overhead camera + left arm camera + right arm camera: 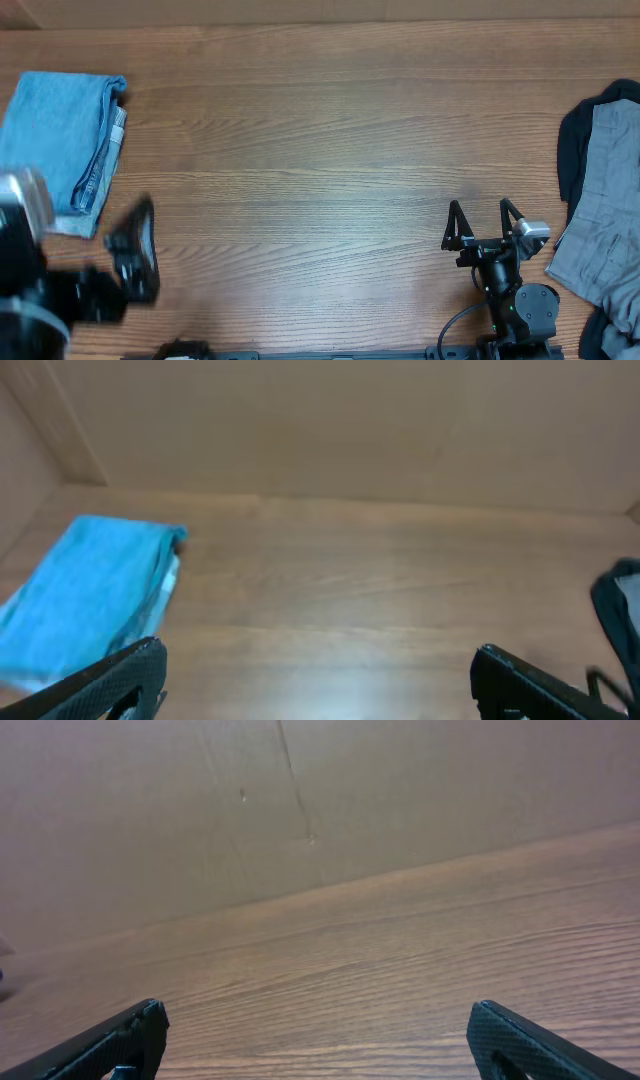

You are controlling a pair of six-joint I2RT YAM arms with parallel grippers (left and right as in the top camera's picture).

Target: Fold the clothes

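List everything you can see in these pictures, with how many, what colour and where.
folded jeans: one, light blue, far left of the table, lying flat
grey garment: one, pale grey, right edge of the table, unfolded and partly out of view
black garment: one, black or very dark, under and around the grey one at the right edge
table: one, brown wood grain, fills the overhead view
wall: one, tan, behind the far edge of the table
left gripper: one, black, near left corner, just short of the jeans, open and holding nothing
right gripper: one, black, near edge right of centre, left of the grey garment, open and holding nothing
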